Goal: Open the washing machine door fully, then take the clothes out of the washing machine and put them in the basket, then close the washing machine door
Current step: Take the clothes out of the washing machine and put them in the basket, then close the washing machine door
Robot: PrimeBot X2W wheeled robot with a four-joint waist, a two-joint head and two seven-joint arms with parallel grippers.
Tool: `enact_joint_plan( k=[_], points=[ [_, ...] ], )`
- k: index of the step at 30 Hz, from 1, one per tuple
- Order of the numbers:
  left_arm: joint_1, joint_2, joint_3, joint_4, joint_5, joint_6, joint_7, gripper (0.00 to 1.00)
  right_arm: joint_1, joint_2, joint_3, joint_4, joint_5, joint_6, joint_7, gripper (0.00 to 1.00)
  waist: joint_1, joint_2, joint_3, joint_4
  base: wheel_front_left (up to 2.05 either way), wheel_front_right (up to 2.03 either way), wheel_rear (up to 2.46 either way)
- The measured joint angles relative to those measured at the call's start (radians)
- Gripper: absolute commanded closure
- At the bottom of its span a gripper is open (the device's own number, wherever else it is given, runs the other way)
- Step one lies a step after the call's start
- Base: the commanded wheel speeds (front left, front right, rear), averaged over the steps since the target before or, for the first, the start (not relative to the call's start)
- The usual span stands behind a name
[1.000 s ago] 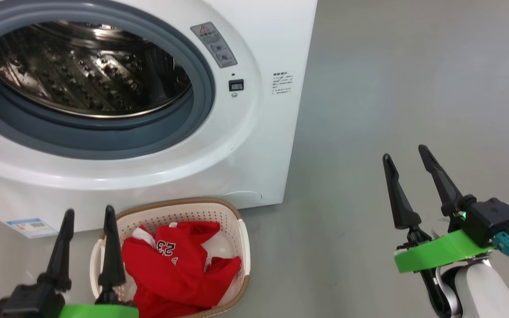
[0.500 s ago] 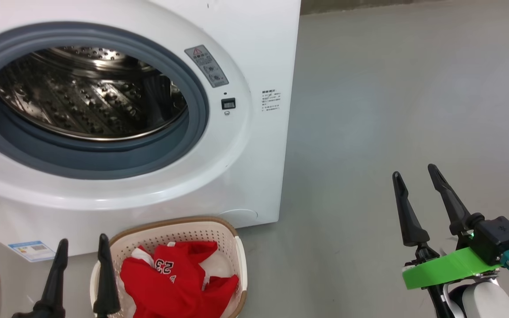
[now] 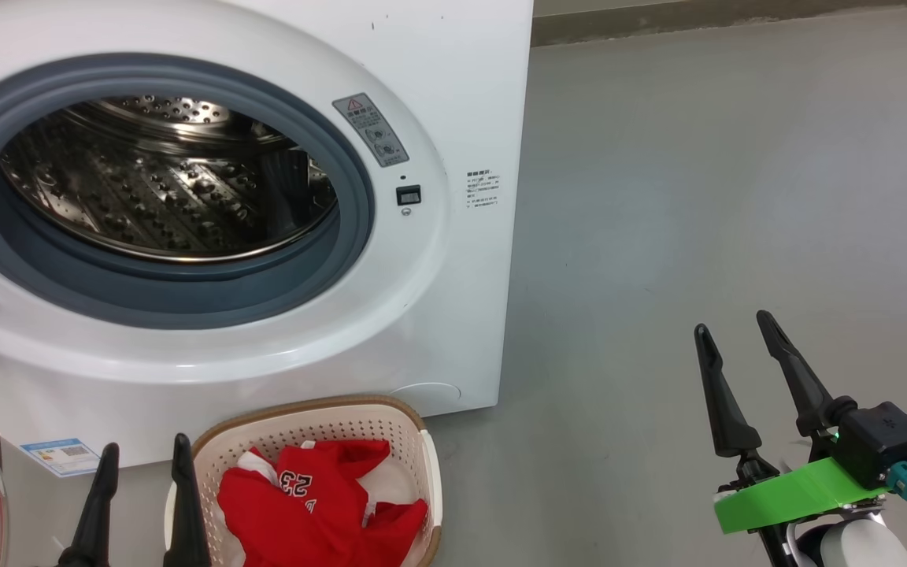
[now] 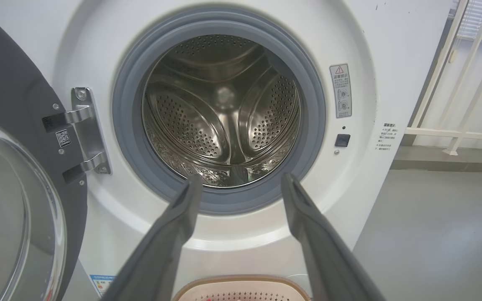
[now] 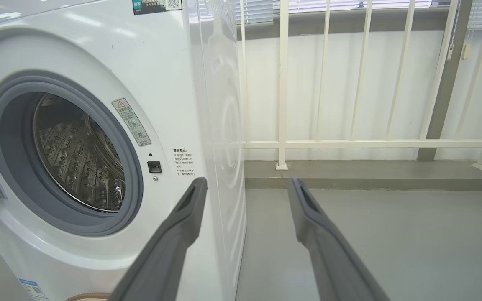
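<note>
I have both grippers slack and empty: the left gripper (image 3: pixel 143 457) shows its two long dark fingers spread with nothing between them, and the right gripper (image 3: pixel 733 324) hangs just as wide over the bare grey floor (image 3: pixel 697 197), well apart from everything. The red and white fabric clothes (image 3: pixel 304 504), a jersey with a white number, lie in the small cream-white perforated plastic basket (image 3: pixel 320 417), which sits just in front of the big white front-loading washing machine (image 3: pixel 453 118). From the left wrist view the perforated steel drum (image 4: pixel 224 113) looks empty, so I judge that only shutting the door remains. The large round door (image 4: pixel 11 200), with its black rim and bulging clear glass, stands swung out on its metal hinge (image 4: pixel 85 129) at the left of the opening. Its face runs from the machine out towards me, just to the left of my left gripper. That arm is far nearer, since the right one sits off past the machine's other side. I would push rightward towards the grey rubber gasket (image 3: pixel 186 299). Whether the door's swing clears the basket, I cannot tell.
</note>
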Motion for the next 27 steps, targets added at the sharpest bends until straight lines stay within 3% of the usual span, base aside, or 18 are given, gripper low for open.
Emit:
enact_joint_plan(
  k=[15,27],
  points=[
    [0.019,0.011,0.000,-0.009,0.000,0.021,0.005,0.00,0.001,0.000,0.007,0.001,0.001,0.000,0.000,0.00,0.0000,0.0000,-0.010,-0.005,-0.10,0.10,0.00],
    [0.019,0.021,-0.005,-0.013,0.000,0.026,0.012,0.00,0.001,0.000,0.007,0.001,0.001,0.000,0.000,0.00,0.0000,0.0000,-0.005,0.005,-1.41,1.41,0.00]
  ],
)
